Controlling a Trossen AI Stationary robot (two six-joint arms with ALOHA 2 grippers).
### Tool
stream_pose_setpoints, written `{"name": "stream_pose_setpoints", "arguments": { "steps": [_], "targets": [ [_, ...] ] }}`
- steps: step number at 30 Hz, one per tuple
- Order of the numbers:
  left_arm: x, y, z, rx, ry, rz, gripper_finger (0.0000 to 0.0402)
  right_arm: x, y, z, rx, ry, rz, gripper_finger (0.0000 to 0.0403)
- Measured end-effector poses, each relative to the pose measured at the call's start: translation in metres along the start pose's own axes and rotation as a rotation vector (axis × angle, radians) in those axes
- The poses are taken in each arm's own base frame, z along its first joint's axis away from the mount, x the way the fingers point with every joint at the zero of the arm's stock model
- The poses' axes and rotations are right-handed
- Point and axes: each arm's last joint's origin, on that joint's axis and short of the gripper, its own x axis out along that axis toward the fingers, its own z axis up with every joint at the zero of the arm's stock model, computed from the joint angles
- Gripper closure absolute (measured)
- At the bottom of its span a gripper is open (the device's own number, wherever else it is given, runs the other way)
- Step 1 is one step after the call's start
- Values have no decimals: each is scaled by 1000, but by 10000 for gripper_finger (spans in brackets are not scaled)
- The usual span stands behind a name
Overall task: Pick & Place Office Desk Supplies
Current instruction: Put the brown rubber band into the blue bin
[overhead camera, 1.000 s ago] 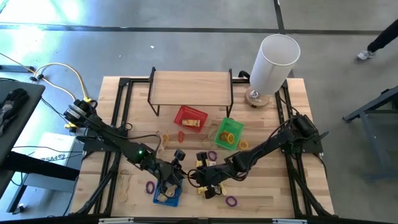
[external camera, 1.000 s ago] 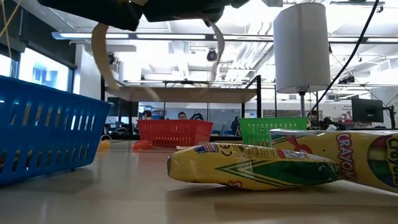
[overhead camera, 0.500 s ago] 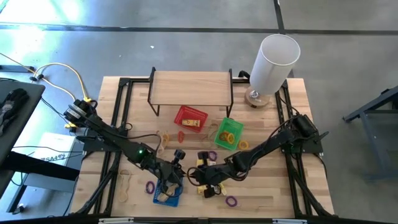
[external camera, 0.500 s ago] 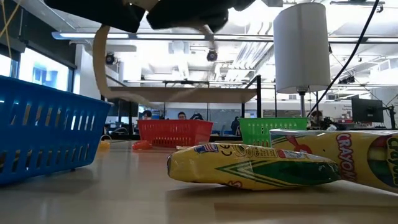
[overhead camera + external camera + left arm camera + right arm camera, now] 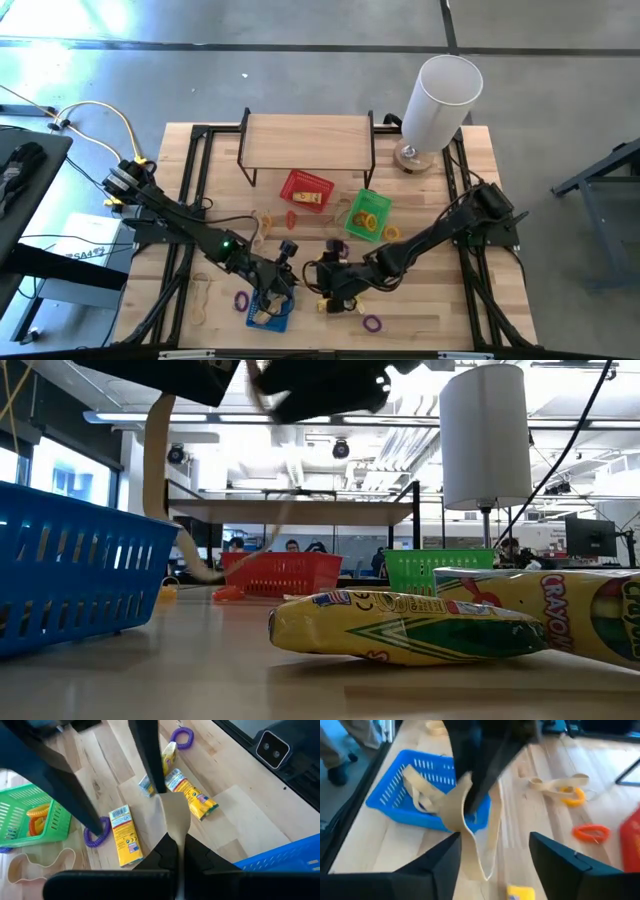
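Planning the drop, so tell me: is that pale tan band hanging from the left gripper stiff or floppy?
Probably floppy: the pale tan band droops in a loose loop under the left gripper. Likely light, since a fingertip pinch holds it.

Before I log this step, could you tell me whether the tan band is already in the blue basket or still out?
Still out: the tan band hangs from the left gripper, shut on it, beside the blue basket.

Bright overhead light; right wrist view motion-blurred.
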Motion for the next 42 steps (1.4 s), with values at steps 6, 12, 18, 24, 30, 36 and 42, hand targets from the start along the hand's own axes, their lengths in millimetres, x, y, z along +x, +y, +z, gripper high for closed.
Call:
{"name": "stream_pose_setpoints", "arguments": {
  "steps": [6,12,18,24,30,36,42],
  "targets": [
    [-9,4,6,-15,-25,49,401,-28,-15,4,113,46,-177,159],
    [-33,14,25,-51,-97,66,401,-53,-13,-4,125,61,-361,158],
    [-60,30,52,-150,-61,83,401,-79,-12,-22,103,134,-507,158],
    [-86,49,65,-385,79,81,402,-97,-15,-36,87,168,-623,158],
    [-97,38,72,-664,130,-124,402,-96,-21,-39,81,188,-658,158],
    [-105,12,75,-832,154,-168,402,-86,-37,-34,81,208,-691,158],
    [-105,-11,76,-972,109,-31,402,-70,-54,-23,65,224,-666,158]
  ]
}}
